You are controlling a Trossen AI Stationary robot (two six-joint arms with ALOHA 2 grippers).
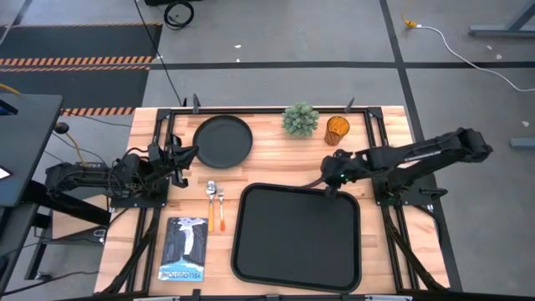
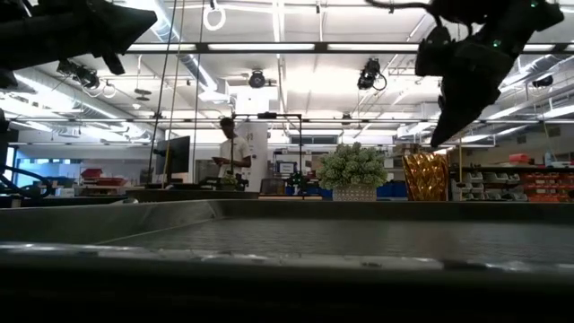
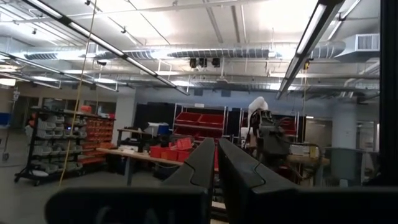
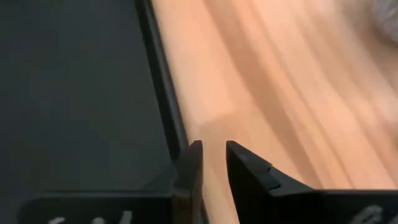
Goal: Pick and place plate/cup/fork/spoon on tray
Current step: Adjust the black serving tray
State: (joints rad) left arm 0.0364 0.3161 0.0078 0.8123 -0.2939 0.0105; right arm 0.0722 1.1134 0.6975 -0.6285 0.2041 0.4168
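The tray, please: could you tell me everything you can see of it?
The tray is a large matte-black rectangle with rounded corners and a raised rim, lying flat on the wooden table near its front edge. Nothing lies in it. The right gripper hovers at its far rim, fingers slightly apart; contact cannot be judged.

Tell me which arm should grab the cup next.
The right arm, I'd judge. Its end effector hangs over the tray's far rim, with the cup just beyond it on that side. The left end effector sits across the table beside the plate.
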